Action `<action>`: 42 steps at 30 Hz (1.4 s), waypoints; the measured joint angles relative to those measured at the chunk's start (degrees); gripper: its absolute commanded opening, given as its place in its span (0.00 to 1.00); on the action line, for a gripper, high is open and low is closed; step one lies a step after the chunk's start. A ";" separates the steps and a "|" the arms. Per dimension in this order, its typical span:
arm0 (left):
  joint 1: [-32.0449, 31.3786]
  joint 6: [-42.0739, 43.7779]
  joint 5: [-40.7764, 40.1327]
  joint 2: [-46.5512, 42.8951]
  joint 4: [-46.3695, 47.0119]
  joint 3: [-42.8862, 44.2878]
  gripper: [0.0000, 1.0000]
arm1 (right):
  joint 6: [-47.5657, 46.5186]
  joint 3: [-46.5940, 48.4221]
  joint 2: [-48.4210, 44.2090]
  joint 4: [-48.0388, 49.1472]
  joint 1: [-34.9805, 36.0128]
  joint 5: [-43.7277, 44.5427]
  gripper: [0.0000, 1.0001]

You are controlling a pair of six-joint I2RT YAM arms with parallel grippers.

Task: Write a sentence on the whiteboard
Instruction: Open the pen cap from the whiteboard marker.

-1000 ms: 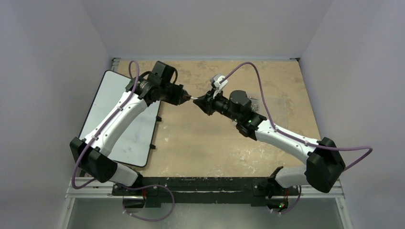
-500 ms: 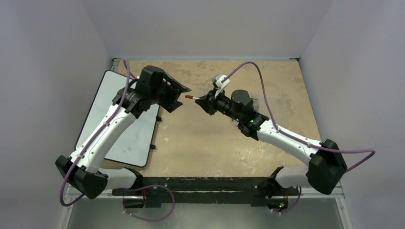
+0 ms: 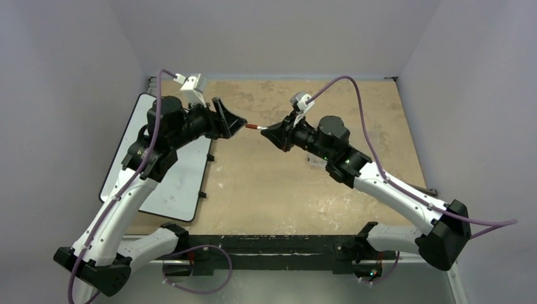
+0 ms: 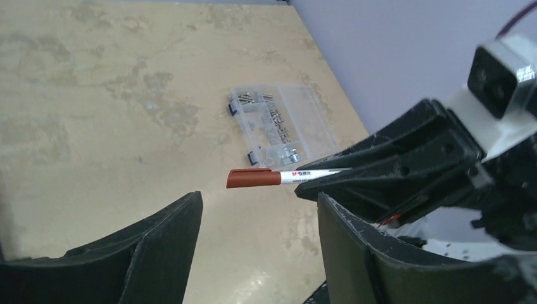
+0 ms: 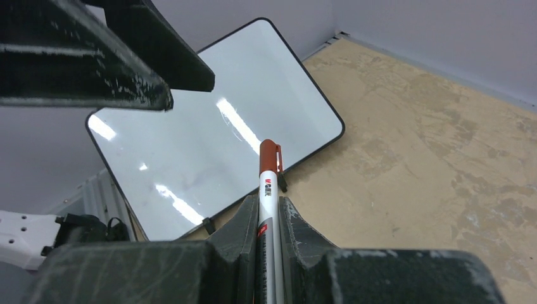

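right gripper [image 5: 270, 218]: jaws closed on the barrel of a marker [image 5: 268, 170], white body with a red cap on its end. the capped end sticks out past the fingertips and the rest of the barrel runs back between the fingers. left gripper [image 4: 259, 197]: jaws wide apart, nothing between them, nothing held.

top view: both arms are raised over the table [image 3: 266, 190] and the two grippers face each other tip to tip near its far middle. the marker lies roughly level and its red cap points at the left gripper's open jaws, just short of them, with a small gap showing.

left wrist view: confirms the gap. the cap sits beyond the two dark fingers [image 4: 161, 237], in line with the space between them but not inside it. this view alone gives a clear sight of a clear compartment box [image 4: 275, 125] lying on the table under and behind the marker, with small parts in its cells. in the top view the right arm covers most of that box.

right wrist view: shows the grip closely, both fingers pressed on the barrel, with print on the white body too small to read.

whiteboard [image 3: 180, 180]: lies flat at the left side of the table, long side running front to back, black rim and small black feet along its right edge. the left arm crosses over its far part in the top view. the right wrist view shows more of its face, which carries only light reflections and faint smudges, no writing. neither gripper touches it.
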 measured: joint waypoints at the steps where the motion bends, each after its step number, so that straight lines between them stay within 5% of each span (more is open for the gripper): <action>1: 0.00 3.50 1.05 -0.59 1.22 -0.46 0.66 | 0.55 0.63 0.07 -0.42 0.00 -0.11 0.00; 10: 0.35 21.40 13.86 0.42 5.79 -7.48 0.64 | 3.72 12.17 5.60 -7.54 -0.15 -1.07 0.00; 19: -9.27 34.07 11.93 -0.42 0.90 -3.06 0.64 | 7.10 13.94 9.70 -12.74 -0.52 -2.73 0.00; 22: -9.40 36.48 10.01 -4.44 0.74 -2.69 0.69 | 8.04 13.92 8.31 -15.17 -0.52 -2.78 0.00; 24: -9.40 37.31 9.22 -7.39 1.07 -3.43 0.98 | 8.48 13.79 6.62 -16.79 -0.52 -2.80 0.00; 25: -9.40 37.86 9.01 -8.24 1.14 -3.82 1.00 | 8.57 13.66 5.60 -17.49 -0.52 -2.84 0.00; 42: -9.40 48.26 17.51 -8.63 -5.25 -2.82 1.00 | 14.51 4.83 -3.93 -17.35 -0.63 -21.49 0.00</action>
